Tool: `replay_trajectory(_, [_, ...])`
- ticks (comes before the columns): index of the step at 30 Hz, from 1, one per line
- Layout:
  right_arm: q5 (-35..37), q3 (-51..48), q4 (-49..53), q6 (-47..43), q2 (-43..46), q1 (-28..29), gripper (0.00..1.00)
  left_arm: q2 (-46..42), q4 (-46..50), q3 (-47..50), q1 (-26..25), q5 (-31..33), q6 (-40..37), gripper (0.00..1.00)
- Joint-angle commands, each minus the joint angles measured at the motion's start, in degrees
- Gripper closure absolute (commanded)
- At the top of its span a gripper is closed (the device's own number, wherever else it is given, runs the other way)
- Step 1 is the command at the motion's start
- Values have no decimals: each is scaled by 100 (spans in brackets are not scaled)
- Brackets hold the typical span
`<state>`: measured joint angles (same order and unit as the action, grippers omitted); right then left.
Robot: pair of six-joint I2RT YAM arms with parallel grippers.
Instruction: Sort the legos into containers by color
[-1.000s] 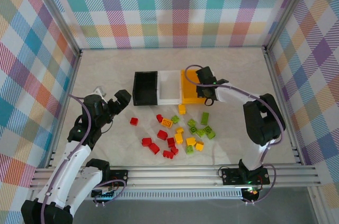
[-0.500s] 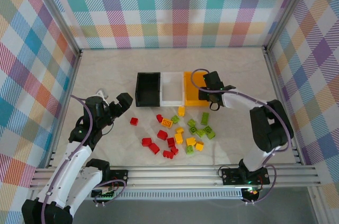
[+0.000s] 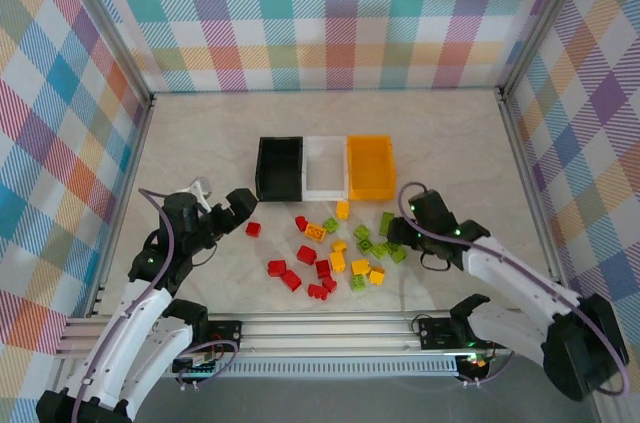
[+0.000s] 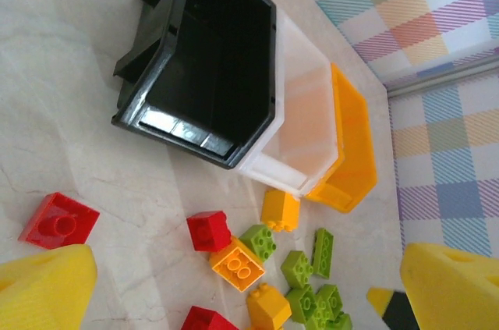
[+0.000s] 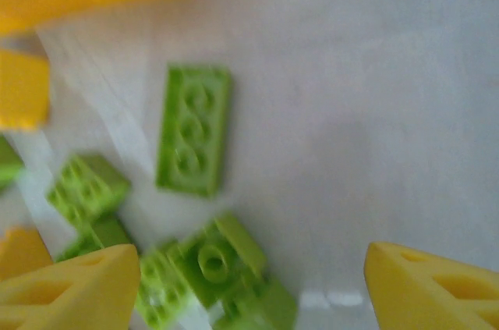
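Red, yellow-orange and lime green legos (image 3: 330,253) lie scattered on the table in front of three bins standing in a row: black (image 3: 278,168), white (image 3: 323,165) and orange-yellow (image 3: 370,165). My left gripper (image 3: 243,206) hovers open, left of the pile, near a lone red brick (image 3: 253,229). In its wrist view the gripper (image 4: 242,299) looks over that red brick (image 4: 59,221) and the black bin (image 4: 210,72). At the pile's right edge, my right gripper (image 3: 398,235) is low and open. There the gripper (image 5: 253,291) straddles a clump of green bricks (image 5: 210,264), with a flat green brick (image 5: 193,129) just beyond.
The plaid-walled enclosure has metal posts at its corners and a rail (image 3: 330,328) along the near edge. Bare marble tabletop (image 3: 200,133) lies behind and to both sides of the bins. A yellow brick (image 3: 343,209) sits just in front of the white bin's right end.
My right arm has drawn back from the orange-yellow bin and moved to the green bricks at the pile's right edge. My left gripper has edged slightly toward the pile.
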<state>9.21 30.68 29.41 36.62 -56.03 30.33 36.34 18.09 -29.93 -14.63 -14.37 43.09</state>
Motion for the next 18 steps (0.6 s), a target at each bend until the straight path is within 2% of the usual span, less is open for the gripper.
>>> replay_trajectory(1, [-336, -292, 692, 468, 440, 117, 23, -65, 54, 192, -66, -111, 131, 0])
replay_trajectory(7, [-474, -693, 260, 821, 439, 174, 22, -48, -135, 438, -75, -66, 283, 0])
replay_trajectory(18, [-361, -340, -257, 619, -427, 270, 22, 28, -165, 557, -84, -66, 300, 0])
